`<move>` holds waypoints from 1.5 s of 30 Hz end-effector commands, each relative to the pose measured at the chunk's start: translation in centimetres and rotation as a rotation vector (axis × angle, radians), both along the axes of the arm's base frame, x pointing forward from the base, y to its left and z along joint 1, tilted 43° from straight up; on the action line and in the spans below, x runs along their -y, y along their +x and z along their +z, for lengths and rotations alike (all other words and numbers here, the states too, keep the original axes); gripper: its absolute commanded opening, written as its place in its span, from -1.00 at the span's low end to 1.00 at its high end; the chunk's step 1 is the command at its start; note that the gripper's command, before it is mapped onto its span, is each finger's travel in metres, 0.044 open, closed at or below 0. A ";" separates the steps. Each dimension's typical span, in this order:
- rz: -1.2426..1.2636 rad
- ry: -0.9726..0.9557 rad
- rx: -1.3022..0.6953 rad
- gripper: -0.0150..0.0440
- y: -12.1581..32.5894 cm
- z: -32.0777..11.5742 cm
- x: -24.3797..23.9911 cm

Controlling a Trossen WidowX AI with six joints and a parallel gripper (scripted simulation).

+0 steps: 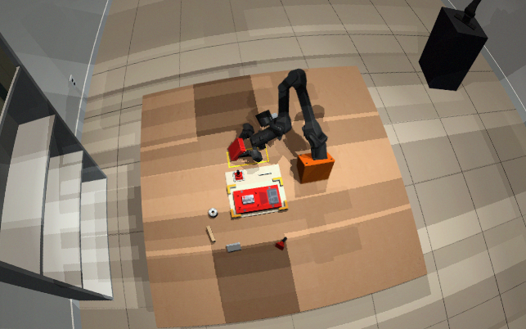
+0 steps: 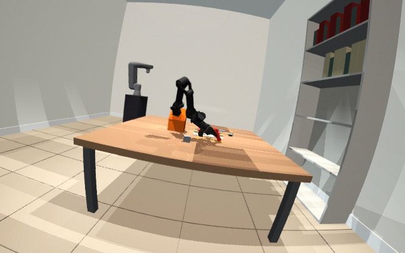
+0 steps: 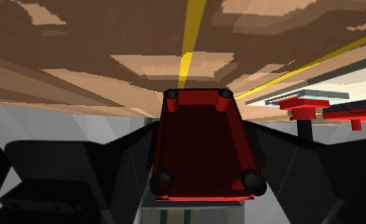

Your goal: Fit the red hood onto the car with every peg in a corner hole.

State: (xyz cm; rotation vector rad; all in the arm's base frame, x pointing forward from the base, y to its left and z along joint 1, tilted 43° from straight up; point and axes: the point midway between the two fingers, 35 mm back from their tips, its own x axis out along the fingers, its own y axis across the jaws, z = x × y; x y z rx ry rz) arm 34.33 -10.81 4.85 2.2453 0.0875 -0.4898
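Hood (image 1: 236,150) (image 2: 218,135) (image 3: 201,145): red shell, tilted, hollow underside toward wrist camera, dark-ended corner bosses
Gripper (image 1: 246,144) (image 2: 213,133) (image 3: 200,125): pinching hood across its sides
Chassis (image 1: 261,200): uncovered

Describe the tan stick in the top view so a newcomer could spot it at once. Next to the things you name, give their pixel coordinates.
On the wooden table (image 1: 175,266) (image 2: 166,152) (image 3: 14,50), find the cream jig (image 1: 253,180) (image 2: 208,136) (image 3: 364,82). Below and left of it in the top view lies the tan stick (image 1: 210,234), slim and plain, unlike the round metallic ring (image 1: 213,212) (image 2: 230,134) above it and the stubbier gray block (image 1: 233,247) below right.
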 end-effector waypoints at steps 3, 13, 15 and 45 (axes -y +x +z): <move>0.000 0.001 -0.002 0.93 0.0 0.0 0.0; -0.006 0.007 -0.005 1.00 -1.3 2.2 -0.5; -0.009 0.010 -0.007 1.00 -2.0 3.2 -0.8; -0.017 0.018 -0.011 0.56 -6.3 6.6 -2.6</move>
